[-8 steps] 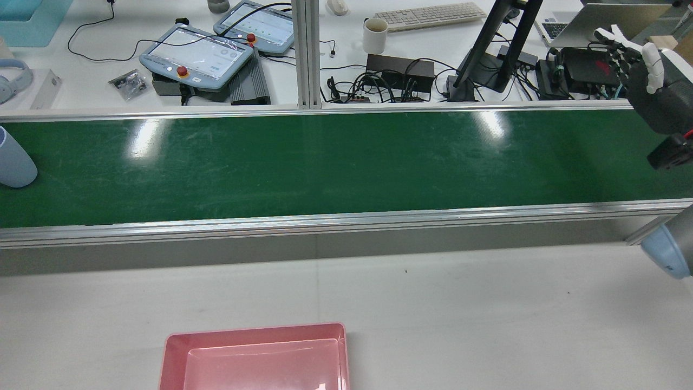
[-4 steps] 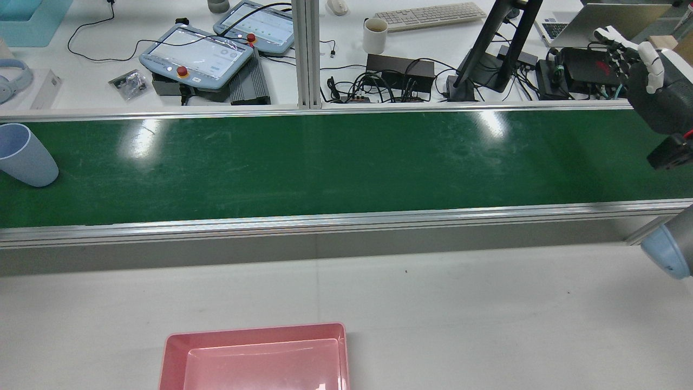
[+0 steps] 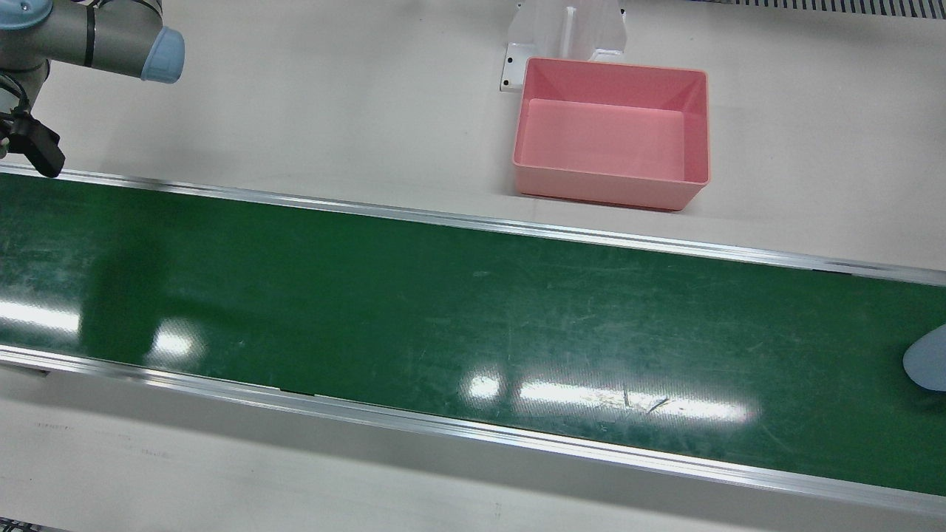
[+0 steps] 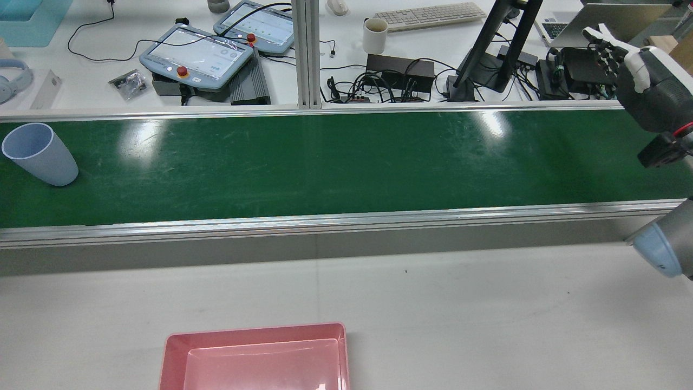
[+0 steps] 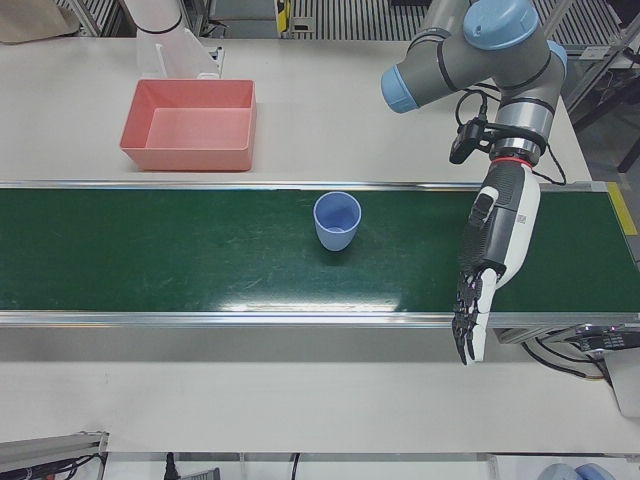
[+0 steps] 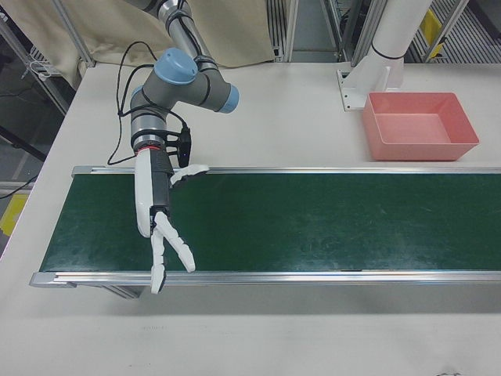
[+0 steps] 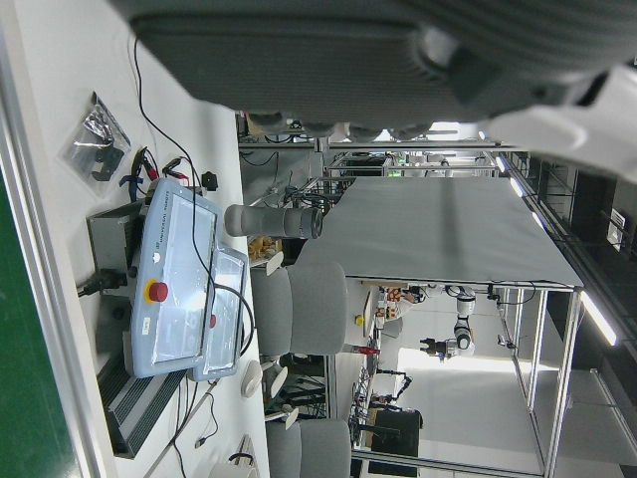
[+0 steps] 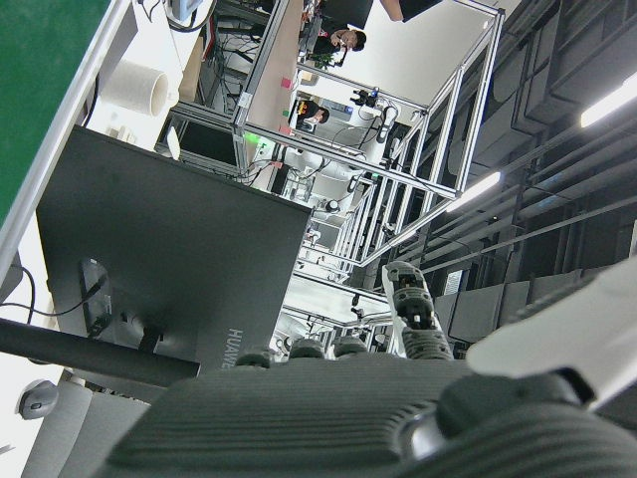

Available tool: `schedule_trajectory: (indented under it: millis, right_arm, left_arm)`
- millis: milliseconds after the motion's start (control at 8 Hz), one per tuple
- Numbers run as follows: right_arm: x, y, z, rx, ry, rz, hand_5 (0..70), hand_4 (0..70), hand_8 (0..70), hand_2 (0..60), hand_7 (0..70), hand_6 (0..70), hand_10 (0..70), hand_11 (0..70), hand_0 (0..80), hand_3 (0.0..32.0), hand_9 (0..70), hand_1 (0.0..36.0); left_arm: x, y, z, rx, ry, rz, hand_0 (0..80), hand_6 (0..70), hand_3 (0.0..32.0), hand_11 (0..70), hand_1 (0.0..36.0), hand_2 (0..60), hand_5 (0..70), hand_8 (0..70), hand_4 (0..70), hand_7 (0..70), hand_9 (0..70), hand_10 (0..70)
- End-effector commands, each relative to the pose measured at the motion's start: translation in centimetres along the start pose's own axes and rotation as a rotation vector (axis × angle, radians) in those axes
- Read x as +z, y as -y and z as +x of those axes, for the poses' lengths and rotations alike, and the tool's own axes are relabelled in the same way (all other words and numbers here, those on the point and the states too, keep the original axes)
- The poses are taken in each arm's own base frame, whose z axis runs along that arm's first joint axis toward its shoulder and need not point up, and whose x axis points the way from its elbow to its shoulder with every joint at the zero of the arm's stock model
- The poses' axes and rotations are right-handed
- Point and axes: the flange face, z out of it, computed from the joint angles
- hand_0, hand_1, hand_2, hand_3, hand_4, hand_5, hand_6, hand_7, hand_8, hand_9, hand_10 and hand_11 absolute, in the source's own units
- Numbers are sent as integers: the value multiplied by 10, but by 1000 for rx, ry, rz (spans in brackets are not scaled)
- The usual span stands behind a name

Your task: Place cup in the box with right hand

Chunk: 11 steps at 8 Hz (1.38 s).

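Note:
A pale blue cup (image 4: 40,154) stands upright, mouth up, at the left end of the green belt (image 4: 346,162); it also shows in the left-front view as the cup (image 5: 337,220) and at the front view's right edge as the cup (image 3: 926,360). The pink box (image 4: 254,329) sits empty on the white table, box (image 3: 610,193), box (image 6: 419,149). My right hand (image 6: 153,219) hovers open with fingers spread over the far other end of the belt, right hand (image 4: 647,89). My left hand (image 5: 493,245) hangs open and flat over the belt, beside the cup and apart from it.
Aluminium rails edge the belt on both sides. Behind it a desk carries teach pendants (image 4: 197,54), cables, a mug (image 4: 374,35), a keyboard and a monitor stand (image 4: 487,59). A white pedestal (image 3: 565,26) stands behind the box.
The cup has travelled to the right along the belt, from half cut off at the rear view's left edge to fully in view. My right hand has shifted slightly left.

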Motion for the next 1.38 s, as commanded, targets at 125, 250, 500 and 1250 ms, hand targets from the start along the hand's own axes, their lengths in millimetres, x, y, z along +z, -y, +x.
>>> schedule_trajectory:
  millis: [125, 250, 500, 1250]
  right_arm:
    - [7, -10, 3, 2, -24, -20, 72, 0, 0, 98, 0, 6, 0, 0, 576, 2, 0, 263]
    - [7, -10, 5, 2, -29, -20, 81, 0, 0, 40, 0, 0, 0, 0, 630, 320, 0, 283]
    - [6, -7, 5, 1, -31, -14, 79, 0, 0, 0, 0, 0, 0, 0, 648, 320, 0, 251]
    - [6, -8, 6, 2, -32, -16, 74, 0, 0, 0, 0, 0, 0, 0, 617, 320, 0, 245]
  left_arm:
    - [0, 0, 0, 0, 0, 0, 0, 0, 0, 0, 0, 0, 0, 0, 0, 0, 0, 0]
    - [0, 0, 0, 0, 0, 1, 0, 0, 0, 0, 0, 0, 0, 0, 0, 0, 0, 0]
    - [0, 0, 0, 0, 0, 1, 0, 0, 0, 0, 0, 0, 0, 0, 0, 0, 0, 0]
    - [0, 0, 0, 0, 0, 0, 0, 0, 0, 0, 0, 0, 0, 0, 0, 0, 0, 0]
